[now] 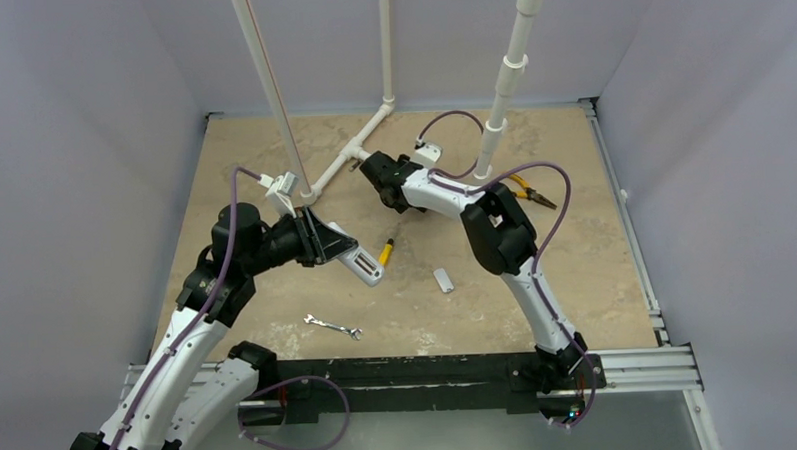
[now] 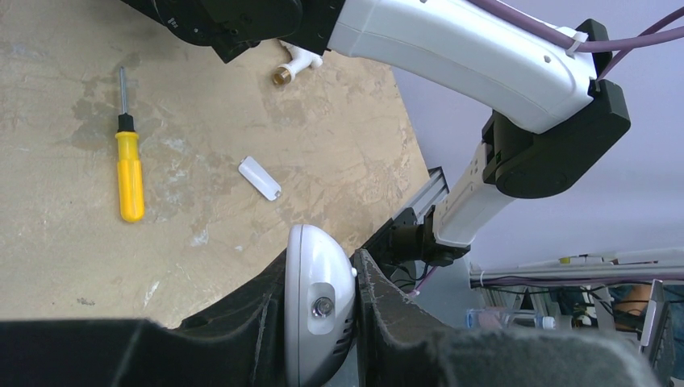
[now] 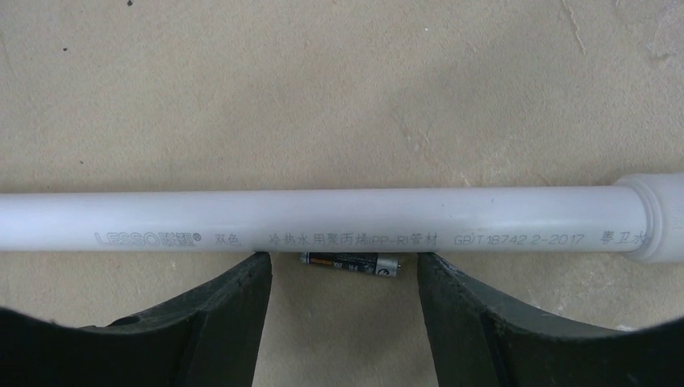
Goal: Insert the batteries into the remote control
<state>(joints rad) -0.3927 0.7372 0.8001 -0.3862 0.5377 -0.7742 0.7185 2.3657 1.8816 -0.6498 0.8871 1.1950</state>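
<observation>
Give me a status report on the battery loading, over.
Left gripper shut on remote. Right gripper open, straddling battery. White pipe close beside battery, crowding the grasp.

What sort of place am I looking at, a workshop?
Probably a lab test booth: plain grey walls box in a tan tabletop, robot arms bolted to a rail, a wrench and screwdriver lying loose.

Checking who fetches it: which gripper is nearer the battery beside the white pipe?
Right. The right gripper straddles the battery, fingers either side; the left gripper is apart, shut on the remote control.
</observation>
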